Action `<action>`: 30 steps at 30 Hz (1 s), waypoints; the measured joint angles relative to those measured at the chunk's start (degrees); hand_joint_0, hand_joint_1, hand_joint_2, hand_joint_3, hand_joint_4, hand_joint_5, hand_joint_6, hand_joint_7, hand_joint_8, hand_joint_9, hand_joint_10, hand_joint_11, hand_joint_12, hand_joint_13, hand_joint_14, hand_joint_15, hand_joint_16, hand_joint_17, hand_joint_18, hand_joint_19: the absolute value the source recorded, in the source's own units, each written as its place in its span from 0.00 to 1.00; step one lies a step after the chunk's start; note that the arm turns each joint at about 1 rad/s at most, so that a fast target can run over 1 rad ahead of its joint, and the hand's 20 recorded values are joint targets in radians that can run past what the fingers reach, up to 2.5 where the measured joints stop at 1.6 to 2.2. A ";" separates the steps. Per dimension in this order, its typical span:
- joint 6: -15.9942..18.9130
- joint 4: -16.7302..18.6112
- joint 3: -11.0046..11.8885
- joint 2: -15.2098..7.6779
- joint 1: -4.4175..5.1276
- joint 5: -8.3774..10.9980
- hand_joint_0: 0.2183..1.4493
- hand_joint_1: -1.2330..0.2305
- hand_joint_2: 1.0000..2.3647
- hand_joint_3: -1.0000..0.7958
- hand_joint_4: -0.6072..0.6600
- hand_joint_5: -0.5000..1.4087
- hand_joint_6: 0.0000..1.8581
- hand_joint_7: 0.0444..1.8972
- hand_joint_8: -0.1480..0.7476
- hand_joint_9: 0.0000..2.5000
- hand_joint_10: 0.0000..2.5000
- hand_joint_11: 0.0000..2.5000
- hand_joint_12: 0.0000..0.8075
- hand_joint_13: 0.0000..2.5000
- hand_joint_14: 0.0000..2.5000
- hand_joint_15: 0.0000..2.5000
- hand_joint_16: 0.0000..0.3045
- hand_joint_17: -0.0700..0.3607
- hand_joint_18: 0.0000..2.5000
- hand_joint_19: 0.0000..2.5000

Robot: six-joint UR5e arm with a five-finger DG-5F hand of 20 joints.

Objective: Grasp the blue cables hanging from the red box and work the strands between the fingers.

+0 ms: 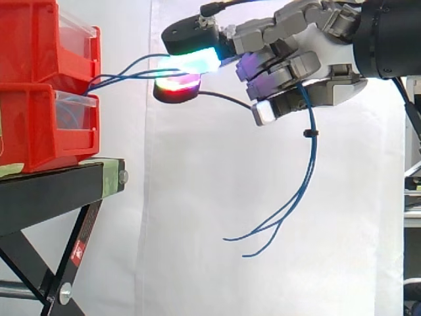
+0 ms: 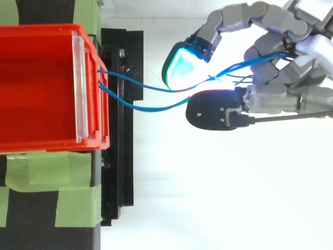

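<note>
Thin blue cables (image 1: 125,72) come out of the front of the red bins (image 1: 39,85) and run right to my hand (image 1: 316,49). The strands pass between a cyan-glowing fingertip (image 1: 197,60) above and a red-glowing pad (image 1: 176,85) below, then through the curled fingers. Past the hand the loose ends (image 1: 306,178) hang down and curl left, held together by a small black tie. In the top view the cables (image 2: 145,99) leave the red bin's (image 2: 47,88) front edge and reach the hand (image 2: 281,78), which is curled round them.
The stacked red bins rest on a black stand (image 1: 59,191) with green tape (image 2: 73,192) on its top. A white curtain hangs behind. Open air lies below and right of the stand, under the hand.
</note>
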 measured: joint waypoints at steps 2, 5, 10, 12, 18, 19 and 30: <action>0.44 -0.01 0.00 0.00 0.00 0.00 0.75 0.35 0.01 0.54 0.59 0.39 0.41 0.50 0.71 0.51 1.00 0.98 0.80 0.71 1.00 0.56 0.81 0.59 0.97 0.20; 1.17 0.00 0.00 0.01 0.00 0.00 0.69 0.36 0.10 0.59 0.60 0.39 0.41 0.49 0.71 0.51 1.00 0.98 0.80 0.71 1.00 0.56 0.81 0.59 0.97 0.20; 2.46 -0.16 0.00 0.00 0.02 0.00 0.54 0.32 0.16 0.49 0.65 0.39 0.40 0.48 0.71 0.51 1.00 0.98 0.80 0.71 1.00 0.56 0.81 0.59 0.97 0.20; 2.89 -0.21 -0.02 0.01 0.02 0.00 0.58 0.31 0.03 0.51 0.65 0.39 0.40 0.48 0.71 0.51 1.00 0.98 0.80 0.71 1.00 0.56 0.81 0.59 0.97 0.20; 3.59 -0.33 -0.02 0.00 0.03 0.02 0.71 0.33 0.00 0.58 0.59 0.39 0.38 0.51 0.71 0.51 1.00 0.98 0.80 0.71 1.00 0.56 0.81 0.59 0.97 0.20; 3.67 -0.33 -0.02 0.00 0.03 0.04 0.72 0.33 0.00 0.61 0.59 0.40 0.38 0.50 0.71 0.51 1.00 0.98 0.80 0.71 1.00 0.56 0.81 0.59 0.97 0.20; 4.44 -0.43 0.00 -0.01 0.02 0.08 0.59 0.32 0.20 0.55 0.62 0.39 0.34 0.51 0.71 0.51 1.00 0.98 0.80 0.71 1.00 0.56 0.81 0.59 0.97 0.20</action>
